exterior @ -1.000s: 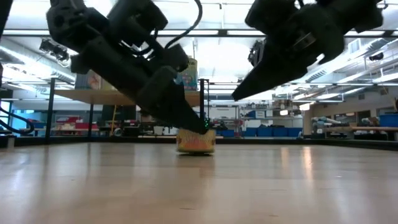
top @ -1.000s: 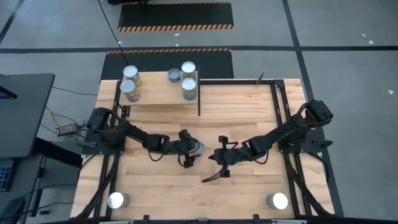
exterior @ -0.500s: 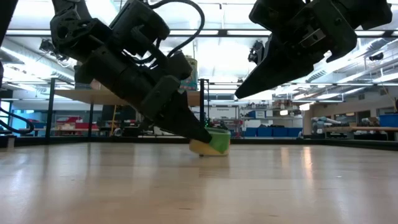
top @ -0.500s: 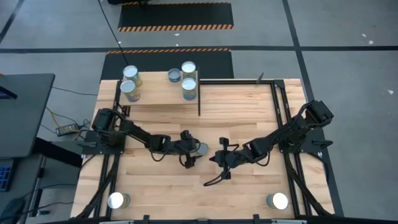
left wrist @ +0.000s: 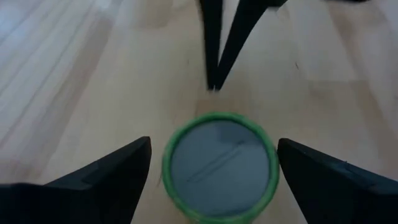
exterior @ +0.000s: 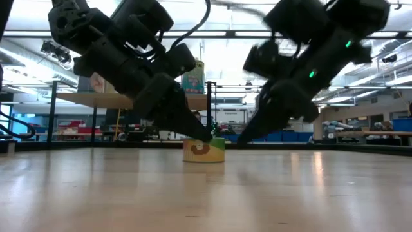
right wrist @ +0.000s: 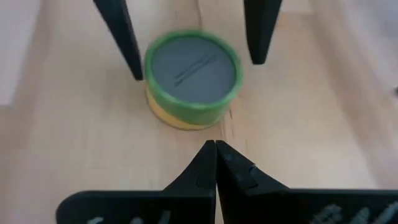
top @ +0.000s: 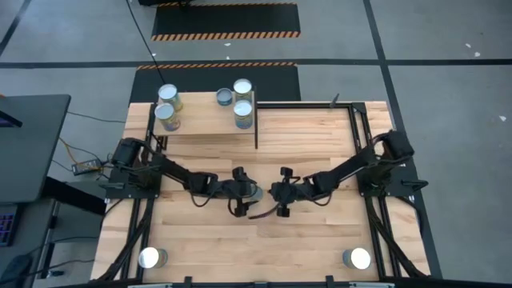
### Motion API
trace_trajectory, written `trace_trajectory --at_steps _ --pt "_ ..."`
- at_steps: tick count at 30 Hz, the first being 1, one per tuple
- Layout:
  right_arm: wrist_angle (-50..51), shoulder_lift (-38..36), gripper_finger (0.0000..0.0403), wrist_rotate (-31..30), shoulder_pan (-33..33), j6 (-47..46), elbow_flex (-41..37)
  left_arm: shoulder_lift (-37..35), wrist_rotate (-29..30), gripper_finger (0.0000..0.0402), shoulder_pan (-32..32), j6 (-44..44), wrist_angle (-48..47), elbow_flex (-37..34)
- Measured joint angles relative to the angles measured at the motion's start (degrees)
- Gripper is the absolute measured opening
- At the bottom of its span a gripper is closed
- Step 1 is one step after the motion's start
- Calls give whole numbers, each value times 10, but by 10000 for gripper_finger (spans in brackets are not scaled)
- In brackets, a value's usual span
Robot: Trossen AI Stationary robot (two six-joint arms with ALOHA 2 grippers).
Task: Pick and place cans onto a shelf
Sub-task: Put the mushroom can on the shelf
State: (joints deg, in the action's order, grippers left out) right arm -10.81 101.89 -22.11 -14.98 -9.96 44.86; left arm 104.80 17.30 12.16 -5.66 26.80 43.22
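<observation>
4 cameras here. the high view hangs above and looks straight down, taking in the whole table (top: 320, 136), both arms, the shelf (top: 210, 120) at the far edge and some floor around it. the low view sits right at tabletop height, looking level across the wood into the room behind, arms dropping in from above. each wrist view rides its own arm, very close to the surface, looking past its own dark fingers. all 4 share the same spot mid-table: 1 can (top: 251, 190) (exterior: 203, 149) (left wrist: 219, 165) (right wrist: 193, 77). the 2 wrist views face each other across it, so each catches the other arm's fingers beyond it.
</observation>
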Motion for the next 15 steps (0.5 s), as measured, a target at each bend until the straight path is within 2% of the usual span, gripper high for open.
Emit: trace_trajectory --at_steps 9,15 --pt "-151 59 5 74 18 40 1 13 -44 355 -13 4 0 0" --pt "-125 38 5 65 14 66 0 13 -84 346 -24 13 -34 0"
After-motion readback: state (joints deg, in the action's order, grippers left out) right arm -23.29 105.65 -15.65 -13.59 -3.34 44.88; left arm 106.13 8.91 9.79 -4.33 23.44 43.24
